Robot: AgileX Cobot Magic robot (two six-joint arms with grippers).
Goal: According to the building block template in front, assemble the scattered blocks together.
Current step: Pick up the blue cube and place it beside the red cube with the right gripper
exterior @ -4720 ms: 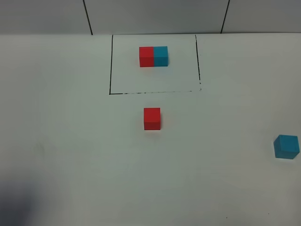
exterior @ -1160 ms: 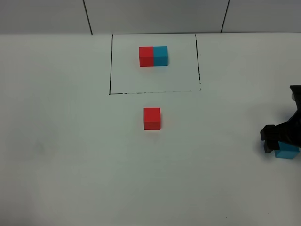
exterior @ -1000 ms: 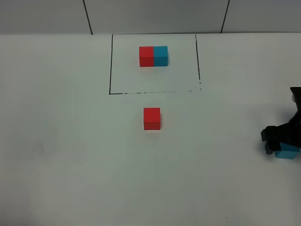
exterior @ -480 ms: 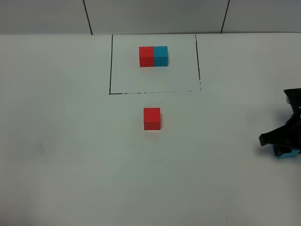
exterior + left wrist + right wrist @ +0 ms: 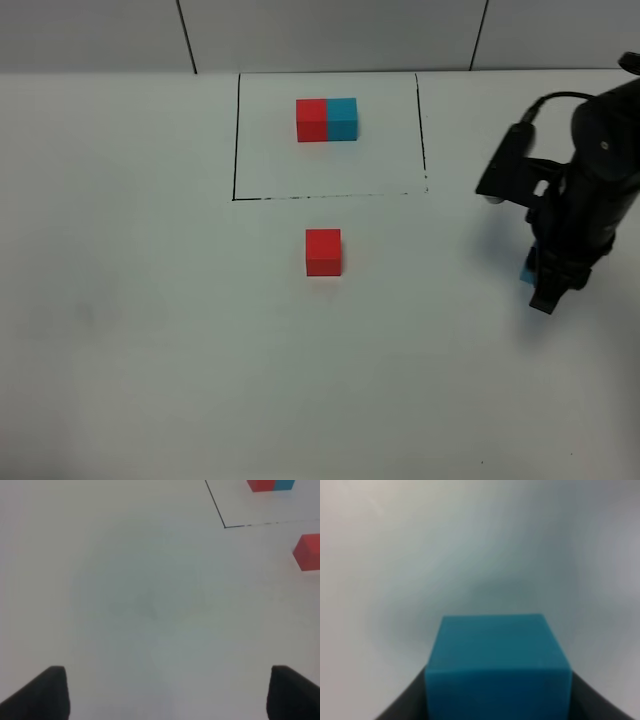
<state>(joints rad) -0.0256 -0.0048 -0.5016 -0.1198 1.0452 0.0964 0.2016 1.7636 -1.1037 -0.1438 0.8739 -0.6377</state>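
The building block template (image 5: 326, 120), a red cube joined to a cyan cube, sits inside a thin black drawn rectangle (image 5: 236, 140) at the back. It also shows in the left wrist view (image 5: 272, 484). The loose red cube (image 5: 323, 251) stands just in front of the rectangle and shows in the left wrist view (image 5: 307, 553). My right gripper (image 5: 540, 282) is shut on the loose cyan cube (image 5: 497, 665), well to the right of the red cube. Only a sliver of that cube (image 5: 525, 271) shows beside the arm. My left gripper (image 5: 160, 695) is open and empty over bare table.
The white table (image 5: 150, 330) runs to a grey panelled wall (image 5: 330, 35) at the back. My right arm (image 5: 590, 170) with its cable stands over the right side of the table.
My right gripper closed on the cyan cube at the right edge, then carried it left and farther back. The arm now stands well inside the view. The red cube and template have not moved.
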